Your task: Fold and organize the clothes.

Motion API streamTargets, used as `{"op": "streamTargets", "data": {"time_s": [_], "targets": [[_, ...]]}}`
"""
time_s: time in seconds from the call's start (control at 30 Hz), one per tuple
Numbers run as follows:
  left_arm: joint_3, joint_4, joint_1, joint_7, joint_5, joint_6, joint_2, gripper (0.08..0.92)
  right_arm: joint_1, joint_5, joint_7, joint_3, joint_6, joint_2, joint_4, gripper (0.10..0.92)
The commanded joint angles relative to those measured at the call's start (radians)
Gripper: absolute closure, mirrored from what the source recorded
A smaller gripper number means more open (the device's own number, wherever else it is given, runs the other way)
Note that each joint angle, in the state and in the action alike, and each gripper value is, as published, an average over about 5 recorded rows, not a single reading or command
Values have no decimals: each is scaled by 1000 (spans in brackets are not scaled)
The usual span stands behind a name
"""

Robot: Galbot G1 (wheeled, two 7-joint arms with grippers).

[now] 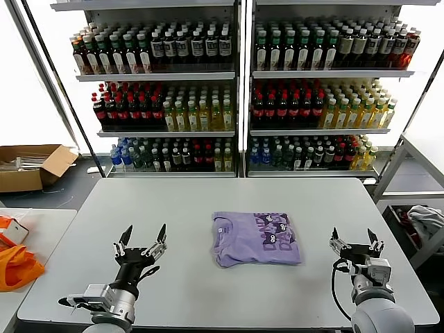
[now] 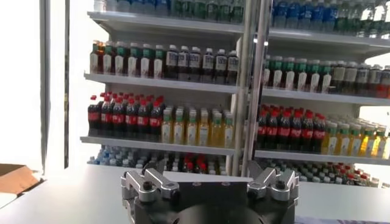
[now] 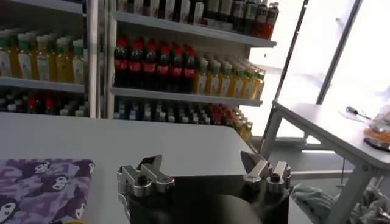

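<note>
A cardboard box (image 1: 31, 166) sits open on the floor at far left, contents unclear. The folded purple T-shirt (image 1: 256, 238) lies mid-table (image 1: 187, 208), neck label toward the robot's left, dark print unreadable, long axis left to right. Left gripper (image 1: 143, 238) and right gripper (image 1: 356, 240) hover spread, flanking it.

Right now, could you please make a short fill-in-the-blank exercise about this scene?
1. The folded T-shirt on the table has the colour ____.
2. The left gripper and right gripper are both ____.
3. The shelves behind the table hold many ____.
Missing words: purple; open; bottles
</note>
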Motion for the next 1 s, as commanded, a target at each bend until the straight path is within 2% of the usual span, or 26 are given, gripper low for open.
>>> {"op": "streamTargets", "data": {"time_s": [0.03,0.53,1.0], "targets": [[13,23,-16,-5,-7,4,14,177,-17,-2,-24,1,8,8,8,203],[14,27,-15,-4,-17,1,22,177,-28,-13,-49,-1,14,19,24,203],[10,-28,5,6,16,4,3,177,-27,-16,-47,-16,12,2,31,203]]}}
